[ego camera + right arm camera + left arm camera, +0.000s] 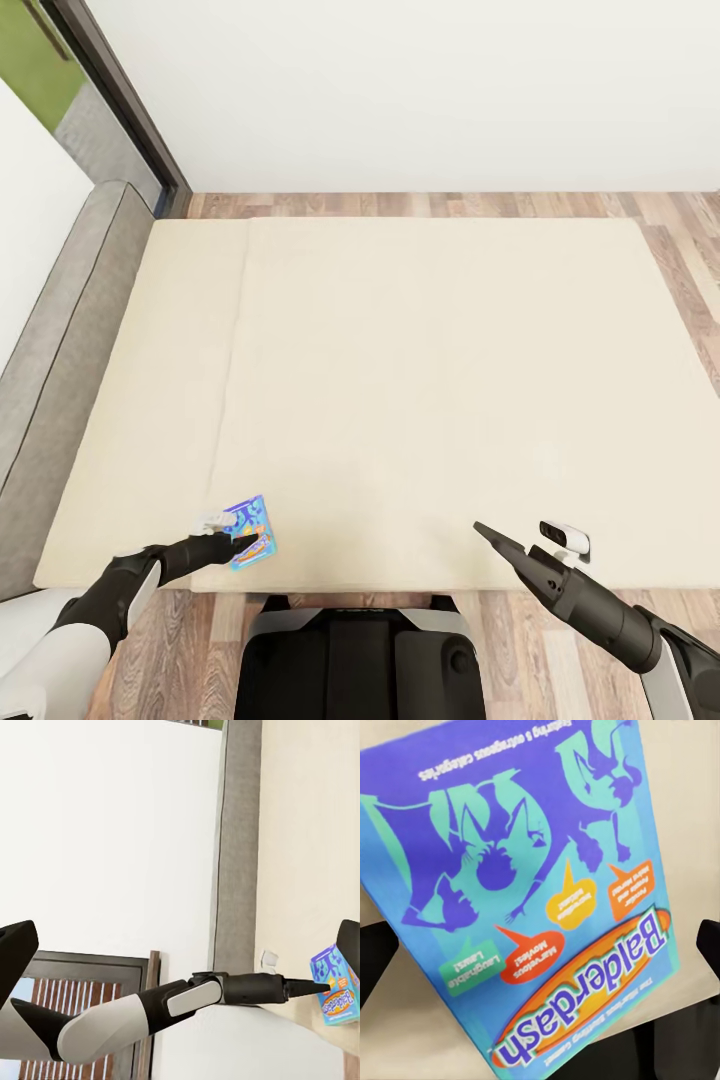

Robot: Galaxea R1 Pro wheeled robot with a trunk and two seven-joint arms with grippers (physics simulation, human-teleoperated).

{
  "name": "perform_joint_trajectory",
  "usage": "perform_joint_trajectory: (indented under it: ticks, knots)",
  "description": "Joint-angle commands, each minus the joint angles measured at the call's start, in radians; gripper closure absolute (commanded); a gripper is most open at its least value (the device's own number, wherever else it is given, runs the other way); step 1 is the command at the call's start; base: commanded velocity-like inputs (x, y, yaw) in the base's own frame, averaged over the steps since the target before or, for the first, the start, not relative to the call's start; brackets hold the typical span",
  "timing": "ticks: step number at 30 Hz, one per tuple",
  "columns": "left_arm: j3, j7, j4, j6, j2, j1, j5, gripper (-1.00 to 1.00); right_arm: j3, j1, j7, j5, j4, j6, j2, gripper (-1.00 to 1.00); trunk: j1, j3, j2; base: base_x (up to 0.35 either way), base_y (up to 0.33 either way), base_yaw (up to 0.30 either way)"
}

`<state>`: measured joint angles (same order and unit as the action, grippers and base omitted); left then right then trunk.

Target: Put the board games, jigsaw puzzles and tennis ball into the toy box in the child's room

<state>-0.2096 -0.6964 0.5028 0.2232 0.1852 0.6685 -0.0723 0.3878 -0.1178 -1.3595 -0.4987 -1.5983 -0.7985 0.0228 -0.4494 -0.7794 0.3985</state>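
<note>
Left gripper (243, 541): right at the blue Balderdash box (249, 532), fingertips at its near edge; looks like it's clamped on the box, but I can't really tell.
Balderdash box: lies on the beige mattress (420, 380) near the front edge.
Right gripper (487, 533): hovering over the mattress well away from the box, fingers spread wide, nothing between them.

Blue board game (540, 892), printed with purple and turquoise figures, orange, red, yellow and green speech bubbles and an orange-edged "Balderdash" banner; bed (420, 380), plain beige mattress on a grey frame; floor (680, 230), brown wood planks; left end effector (235, 545), black; right end effector (490, 533), black.
</note>
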Motion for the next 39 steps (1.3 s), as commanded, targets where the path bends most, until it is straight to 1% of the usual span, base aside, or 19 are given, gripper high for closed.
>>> perform_joint_trajectory:
  ticks: [1,6,28,39]
  knots:
    - [-0.008,-0.008,0.002,0.008,-0.001,0.000,-0.007,-1.00,0.000,0.000,-0.001,-0.003,0.000,-0.008,0.000,-1.00,-0.001,-0.001,0.001,0.000,-0.007,0.000]
    - [-0.009,-0.008,0.006,0.009,-0.001,0.000,-0.007,-1.00,0.000,0.000,-0.001,-0.003,0.000,-0.008,0.000,-1.00,-0.001,-0.001,0.001,0.000,-0.026,0.000]
    - [-0.008,-0.008,0.018,0.012,-0.002,0.000,-0.007,-1.00,0.000,0.000,0.000,-0.003,0.000,-0.007,0.000,-1.00,-0.001,-0.001,0.001,0.000,-0.133,0.000]
    - [-0.008,-0.009,0.023,0.014,-0.001,0.000,-0.007,-1.00,0.000,0.000,0.000,-0.003,0.000,-0.007,0.000,-1.00,-0.001,-0.001,0.001,0.000,-0.022,-0.008]
